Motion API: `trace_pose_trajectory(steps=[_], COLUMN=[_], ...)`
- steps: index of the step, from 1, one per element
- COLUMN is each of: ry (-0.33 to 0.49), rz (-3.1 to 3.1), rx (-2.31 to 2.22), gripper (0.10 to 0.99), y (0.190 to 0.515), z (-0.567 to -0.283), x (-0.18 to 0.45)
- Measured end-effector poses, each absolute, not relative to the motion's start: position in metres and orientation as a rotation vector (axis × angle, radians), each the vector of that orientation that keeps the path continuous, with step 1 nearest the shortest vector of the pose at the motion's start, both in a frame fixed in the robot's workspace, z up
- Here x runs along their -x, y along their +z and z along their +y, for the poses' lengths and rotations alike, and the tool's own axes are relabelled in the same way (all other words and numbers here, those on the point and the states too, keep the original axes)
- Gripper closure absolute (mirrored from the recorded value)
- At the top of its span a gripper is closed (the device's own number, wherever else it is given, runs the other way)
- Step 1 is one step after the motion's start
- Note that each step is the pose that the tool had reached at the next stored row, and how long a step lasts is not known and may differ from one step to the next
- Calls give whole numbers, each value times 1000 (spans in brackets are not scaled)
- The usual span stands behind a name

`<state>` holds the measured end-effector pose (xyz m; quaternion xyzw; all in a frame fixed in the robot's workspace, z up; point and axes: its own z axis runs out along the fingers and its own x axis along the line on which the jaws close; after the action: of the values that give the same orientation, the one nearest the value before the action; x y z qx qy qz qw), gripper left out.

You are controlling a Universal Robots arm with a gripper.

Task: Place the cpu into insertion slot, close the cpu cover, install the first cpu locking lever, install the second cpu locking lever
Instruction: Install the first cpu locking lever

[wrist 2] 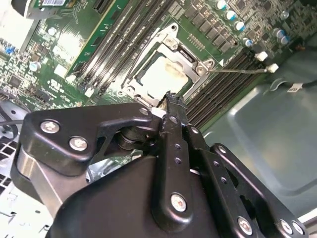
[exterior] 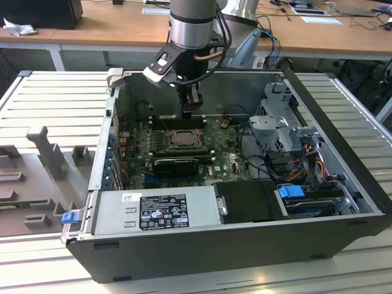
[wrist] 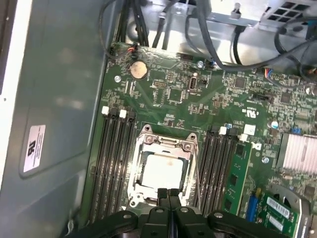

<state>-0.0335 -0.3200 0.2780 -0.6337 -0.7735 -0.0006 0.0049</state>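
Silver-beige cpu (wrist: 161, 171) sits in the insertion slot (exterior: 173, 139), with the cpu cover (wrist: 166, 144) down around it. My pincer (wrist: 168, 192), closed on nothing, hovers at the slot's 12 o'clock edge in the exterior view. For the levers, I'd press straight and steadily, clear of the memory slots (wrist: 114, 163).

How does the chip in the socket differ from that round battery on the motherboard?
The cpu is square; the battery is round. The cpu is clearly larger than the battery. The cpu sits framed by the metal cover between memory slots; the battery sits near the board's edge, by cables. Both are flat and lie on the green motherboard.
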Motion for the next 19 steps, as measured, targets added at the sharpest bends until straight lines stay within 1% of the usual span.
trace_pose_trajectory(steps=[8, 19], ry=[1, 3], rz=[-2509, -2752], rx=[1874, 1495], gripper=[980, 980], y=[276, 276], z=[-320, -320], x=[34, 34])
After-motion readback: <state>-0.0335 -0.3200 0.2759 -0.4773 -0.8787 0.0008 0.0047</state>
